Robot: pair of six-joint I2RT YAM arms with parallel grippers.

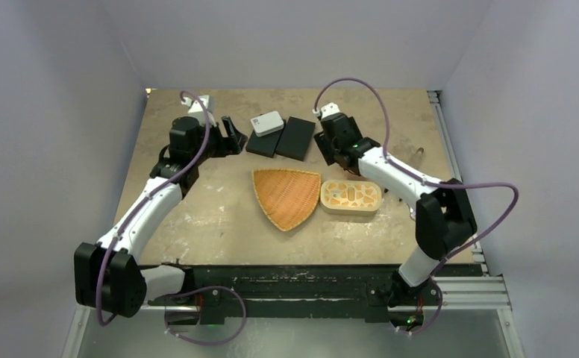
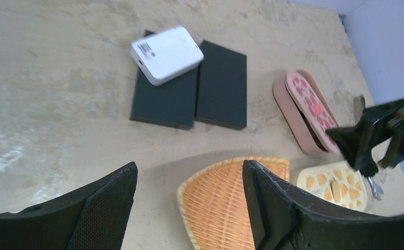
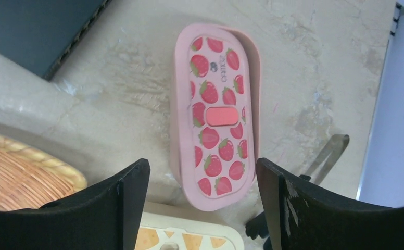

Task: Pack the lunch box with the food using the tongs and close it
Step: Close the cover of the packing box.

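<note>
A pink lunch box (image 3: pixel 215 114) with a strawberry-print lid lies on the table, the lid sitting slightly askew on its base; the left wrist view shows it too (image 2: pixel 309 107). My right gripper (image 3: pixel 202 166) hangs open just above the box's near end, touching nothing. From above, the right gripper (image 1: pixel 330 149) and its arm cover the box. The tongs (image 3: pixel 329 151) lie to the right of the box, partly behind my right finger. My left gripper (image 2: pixel 189 165) is open and empty over the table left of the black blocks (image 1: pixel 230 134). No food shows.
An orange triangular wicker tray (image 1: pixel 286 195) lies mid-table, nothing on it. A cream oval box (image 1: pixel 351 198) with orange patches sits right of it. Two black blocks (image 1: pixel 283 138) at the back carry a white box (image 1: pixel 266 123). A small silver tool (image 2: pixel 375 188) lies by the cream box.
</note>
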